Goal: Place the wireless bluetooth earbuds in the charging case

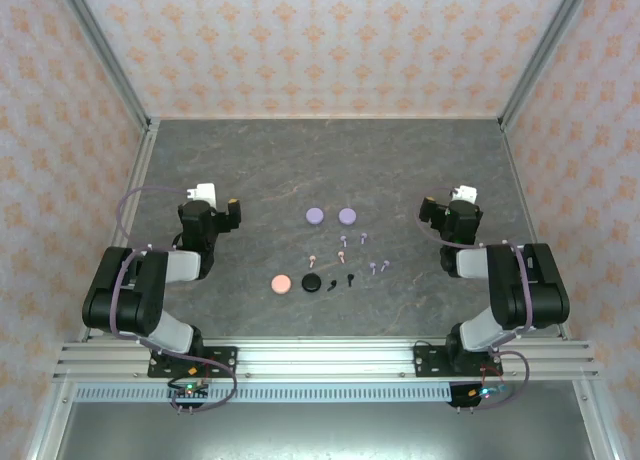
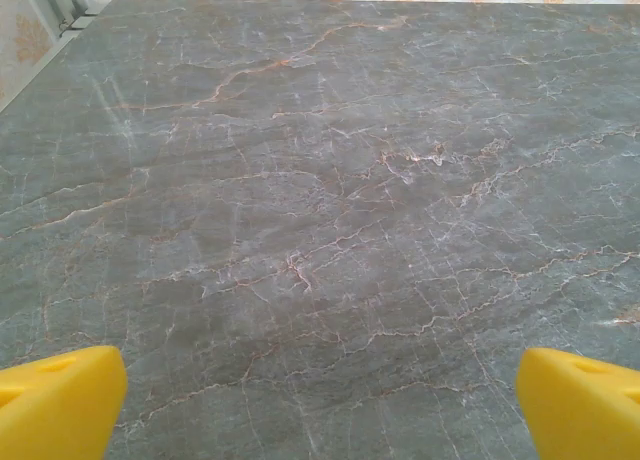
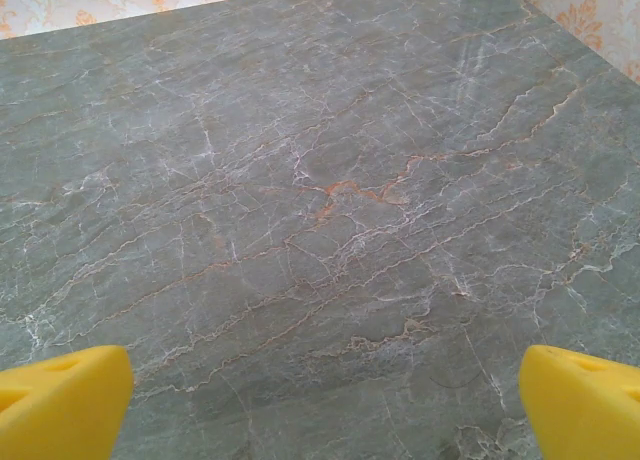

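The left gripper (image 2: 320, 408) and the right gripper (image 3: 322, 408) both have their yellow fingers (image 2: 60, 405) spread wide with nothing between them. Each one hovers over bare table (image 1: 250, 160), well apart from the objects. The earbuds lie loose in the middle of the table, between the two arms. Two lavender earbuds (image 1: 361, 237) are near the two lavender cases (image 1: 314, 216), two pink earbuds (image 1: 313, 258) are a little closer to the arms' bases, and the other two lavender earbuds are closer still and further right. Two black earbuds (image 1: 350, 278) lie just beside the black case (image 1: 311, 282), which sits next to the pink case (image 1: 281, 284). I think the main risk is the size: each earbud is much smaller than a case, so a finger that comes down slightly off centre can flick it away or push it into its neighbour. A pinch across the round head could also make it slip and turn, so that it no longer fits its seat. Taking the wrong colour for a case is another possible mistake. I cannot tell whether any case is open. As for direction, most earbuds seem to lie with the long axis along the near-far line and the stem toward the arms. One black earbud looks slanted, but they are too small to be sure.
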Robot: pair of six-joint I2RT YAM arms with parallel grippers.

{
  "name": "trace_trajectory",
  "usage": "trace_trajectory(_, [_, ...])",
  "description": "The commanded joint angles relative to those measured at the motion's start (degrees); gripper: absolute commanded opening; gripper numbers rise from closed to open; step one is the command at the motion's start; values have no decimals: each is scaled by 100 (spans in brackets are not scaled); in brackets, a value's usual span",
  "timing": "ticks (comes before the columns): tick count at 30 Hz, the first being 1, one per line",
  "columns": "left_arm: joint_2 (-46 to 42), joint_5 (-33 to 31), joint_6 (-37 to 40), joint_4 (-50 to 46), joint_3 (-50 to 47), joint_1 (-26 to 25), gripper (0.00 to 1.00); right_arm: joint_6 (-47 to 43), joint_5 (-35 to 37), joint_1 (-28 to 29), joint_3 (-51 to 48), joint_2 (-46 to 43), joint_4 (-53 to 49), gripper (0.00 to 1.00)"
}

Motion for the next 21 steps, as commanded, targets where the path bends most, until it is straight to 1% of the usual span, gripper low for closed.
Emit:
trace_trajectory(1, [-85,-155,87,-31,101,-35,100,7,99,35,104,-67,2,99])
trace_trajectory(21, [-87,-153,85,-15,88,-22,100,38,40,14,109,-66,-24,99])
